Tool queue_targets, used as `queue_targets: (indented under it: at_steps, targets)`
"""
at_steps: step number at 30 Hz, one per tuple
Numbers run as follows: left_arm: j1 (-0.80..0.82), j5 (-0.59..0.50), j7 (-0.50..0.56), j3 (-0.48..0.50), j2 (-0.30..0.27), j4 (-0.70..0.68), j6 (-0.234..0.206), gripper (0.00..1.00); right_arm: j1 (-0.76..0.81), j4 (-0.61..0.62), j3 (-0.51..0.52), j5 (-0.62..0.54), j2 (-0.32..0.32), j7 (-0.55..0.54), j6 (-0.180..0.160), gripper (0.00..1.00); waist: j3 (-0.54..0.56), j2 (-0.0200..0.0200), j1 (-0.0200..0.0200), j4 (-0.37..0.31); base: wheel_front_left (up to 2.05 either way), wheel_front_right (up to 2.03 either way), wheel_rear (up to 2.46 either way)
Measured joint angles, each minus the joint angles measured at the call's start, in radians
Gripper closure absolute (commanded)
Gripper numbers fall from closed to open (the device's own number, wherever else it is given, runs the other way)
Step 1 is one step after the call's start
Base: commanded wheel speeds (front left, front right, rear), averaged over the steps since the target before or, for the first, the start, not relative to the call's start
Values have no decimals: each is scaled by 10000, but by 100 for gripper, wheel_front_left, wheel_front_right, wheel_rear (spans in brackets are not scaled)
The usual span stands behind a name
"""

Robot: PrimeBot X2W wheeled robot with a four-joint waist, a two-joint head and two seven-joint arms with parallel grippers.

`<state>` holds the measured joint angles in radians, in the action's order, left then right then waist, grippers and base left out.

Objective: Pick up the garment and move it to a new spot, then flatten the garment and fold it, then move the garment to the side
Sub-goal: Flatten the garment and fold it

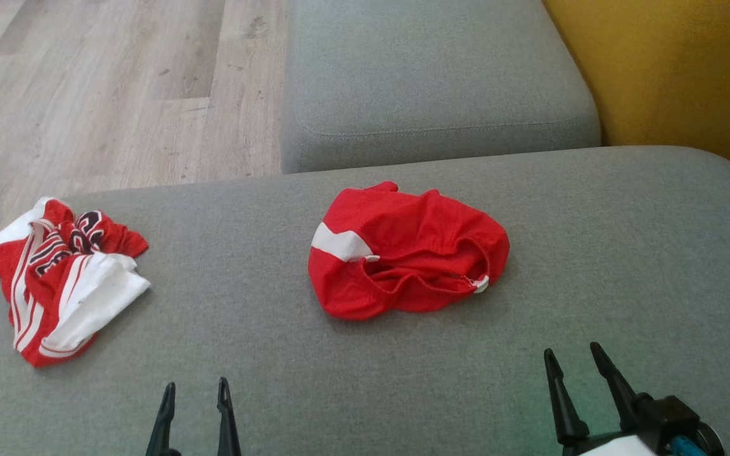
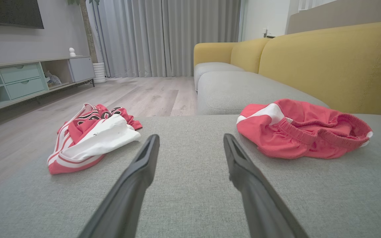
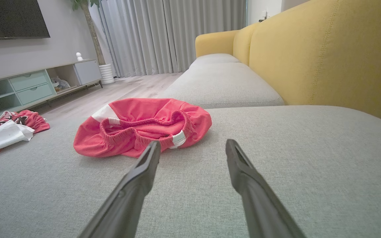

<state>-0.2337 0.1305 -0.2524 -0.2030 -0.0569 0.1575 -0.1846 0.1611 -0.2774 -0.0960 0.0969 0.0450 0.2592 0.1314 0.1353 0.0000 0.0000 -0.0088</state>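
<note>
Head view: the red shorts (image 1: pixel 403 253) lie crumpled in the middle of the grey sofa seat (image 1: pixel 625 253). The left hand (image 1: pixel 195 386) and right hand (image 1: pixel 572 349) sit at the lower edge, both spread wide and empty, well apart from the shorts. The right hand is the nearer of the two. A red-and-white jersey (image 1: pixel 61 278) is heaped near the seat's left edge, beside the wood floor (image 1: pixel 86 95).

Left wrist view: this hand's fingers (image 2: pixel 137 175) point at the bare cushion between the two garments and touch neither. With two red pieces in reach, it could go for the wrong one. The shorts, being central, look like the intended piece. Beyond are grey curtains (image 2: pixel 164 36) and a low cabinet (image 2: pixel 21 79).

Right wrist view: the shorts lie just ahead and to the left, with the elastic waistband (image 3: pixel 134 134) facing the hand. Pinching only that band would likely lift a twisted bundle that resists flattening. The seat is soft woven cloth, so fingertips pressed low could snag the upholstery along with the shorts. A yellow backrest (image 3: pixel 309 56) rises at the right.
</note>
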Motion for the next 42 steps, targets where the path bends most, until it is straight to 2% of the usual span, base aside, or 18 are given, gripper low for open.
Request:
queue_targets:
  at_steps: [16, 24, 28, 33, 37, 42]
  targets:
    - [0, -12, 0, -42, 0, 69, -4, 0, -6, 4, -6, 0, 0, 0, 0, 0, -136, 0, 0, -47, 0, 0, 0]
    - [200, -12, 0, -600, -2, 234, 48, 0, -80, 13, -58, -75, 2, 0, 0, 0, -411, 0, 0, -490, 0, 0, 0]
    - [1170, -6, 2, -1375, 2, 1068, 407, 0, -311, 134, -226, -251, 2, -10, 0, 0, -693, 0, 0, -920, 0, 0, 0]
    - [3268, 21, 2, -2577, 21, 2767, 886, 0, -874, 364, -322, -368, 2, -10, 0, 0, -1120, 0, 1, -1706, 0, 0, 0]
    - [4872, 435, 497, -3517, 44, 3935, 965, 0, -963, 408, -291, -370, 4, -12, 0, 0, -1508, 0, 2, -2386, 0, 0, 0]
    - [6693, 888, 1321, -4719, 67, 4696, 1035, 0, -1305, 499, -295, -364, 4, -12, 0, 0, -2177, 0, 2, -3068, 0, 0, 0]
